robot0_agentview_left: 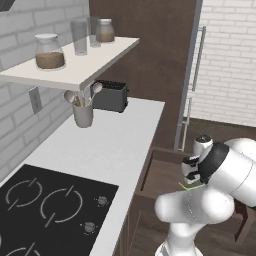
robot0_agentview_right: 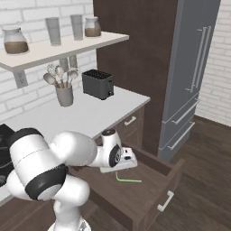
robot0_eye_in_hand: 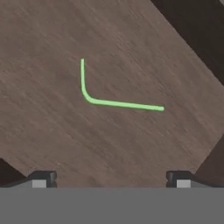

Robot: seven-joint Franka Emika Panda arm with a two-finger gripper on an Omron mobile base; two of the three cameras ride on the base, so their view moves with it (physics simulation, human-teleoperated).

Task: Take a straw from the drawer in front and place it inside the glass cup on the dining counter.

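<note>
wide shallow dark brown wooden drawer (robot0_agentview_right: 149, 191) is pulled out. thin bright green bent straw (robot0_eye_in_hand: 114, 103) lies flat on its floor, near the middle, apart from the walls. two-finger gripper (robot0_eye_in_hand: 110, 178) hovers above it, jaws spread, empty. straw likely light, slippery, crushable; pinch the longer leg mid-length.

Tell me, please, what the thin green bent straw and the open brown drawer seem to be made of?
The thin green bent straw looks like smooth plastic: uniform bright colour, with a clean curved bend; this is a guess. The open brown drawer looks like matte dark wood: streaky grain shows on its floor and front, without gloss.
</note>
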